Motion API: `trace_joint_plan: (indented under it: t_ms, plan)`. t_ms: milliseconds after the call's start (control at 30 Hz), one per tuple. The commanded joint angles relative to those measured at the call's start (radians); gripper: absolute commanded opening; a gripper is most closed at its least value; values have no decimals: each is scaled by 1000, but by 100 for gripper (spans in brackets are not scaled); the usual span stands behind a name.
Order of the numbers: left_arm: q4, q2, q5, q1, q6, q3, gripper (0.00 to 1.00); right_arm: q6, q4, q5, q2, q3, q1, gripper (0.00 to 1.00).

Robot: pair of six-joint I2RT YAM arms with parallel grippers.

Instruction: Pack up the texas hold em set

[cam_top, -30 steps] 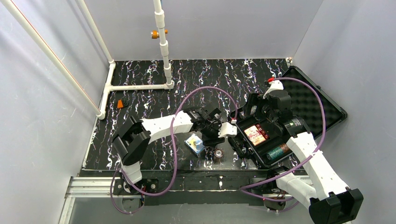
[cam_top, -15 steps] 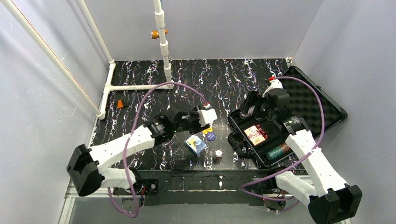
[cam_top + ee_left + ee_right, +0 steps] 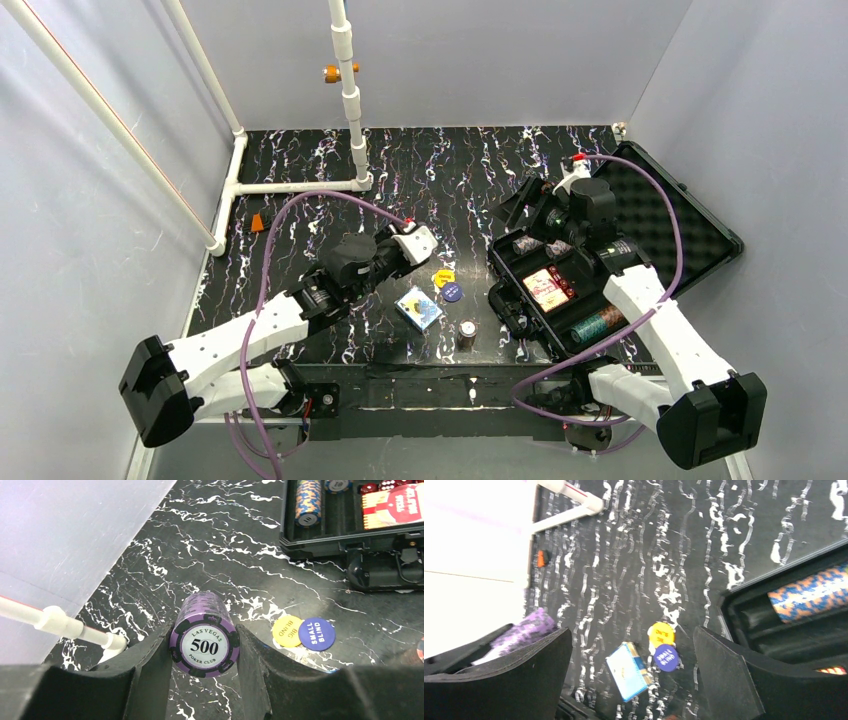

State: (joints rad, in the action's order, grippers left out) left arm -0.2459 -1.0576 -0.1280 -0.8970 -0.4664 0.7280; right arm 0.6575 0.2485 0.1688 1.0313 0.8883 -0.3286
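The black case [image 3: 690, 215] lies open at the right, foam lid at the back. Its tray holds a red deck [image 3: 548, 288] and chip stacks [image 3: 597, 323]. My left gripper [image 3: 412, 245] is shut on a purple 500 chip stack [image 3: 205, 640], held above the table left of the case. The yellow button [image 3: 443, 277], blue button [image 3: 452, 293], blue deck [image 3: 418, 308] and a small upright chip stack [image 3: 467, 332] lie on the table. My right gripper [image 3: 530, 210] is open and empty over the case's left back corner; the right wrist view shows the blue deck [image 3: 629, 670] between its fingers.
A white pipe frame [image 3: 300, 186] stands at the back left with a small orange object [image 3: 262, 222] near it. Grey walls close in both sides. The case tray's front edge [image 3: 350, 535] lies ahead and to the right of my left gripper.
My left gripper has pulled back to the left, away from the case's left edge, and uncovered the two buttons. My right gripper has shifted slightly toward the back.
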Motion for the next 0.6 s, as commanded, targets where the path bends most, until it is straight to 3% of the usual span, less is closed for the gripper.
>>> trace_joint_plan:
  t_ms: [0,567]
  plan:
    - [-171,56,-36,25,39,-2,0,128,-178,77,4,9,-11,98]
    - [-362,119,255,164,341,-76,0,312,-456,117,17,-71,-68,99]
